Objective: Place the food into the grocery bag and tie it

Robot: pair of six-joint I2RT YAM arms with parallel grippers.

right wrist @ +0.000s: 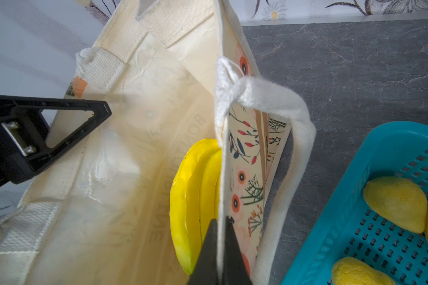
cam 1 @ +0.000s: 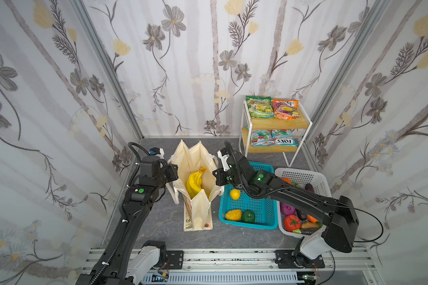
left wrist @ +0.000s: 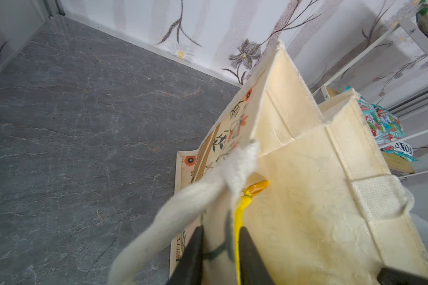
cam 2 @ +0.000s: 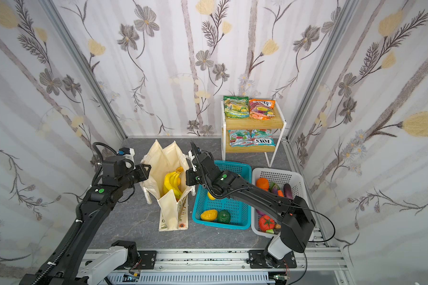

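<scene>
Softly creased canvas tote (cam 1: 195, 158) holds bananas (cam 1: 194, 183).

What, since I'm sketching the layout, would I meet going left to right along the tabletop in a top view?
grocery bag → teal basket → white basket. The snack shelf behind overlaps both baskets, so it is left out.

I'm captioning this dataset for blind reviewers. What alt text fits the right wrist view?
The right end effector pinches the rim of the open grocery bag, with a yellow banana bunch inside. A white rope handle droops outside, and a teal basket holding yellow fruits sits beside the bag.
</scene>
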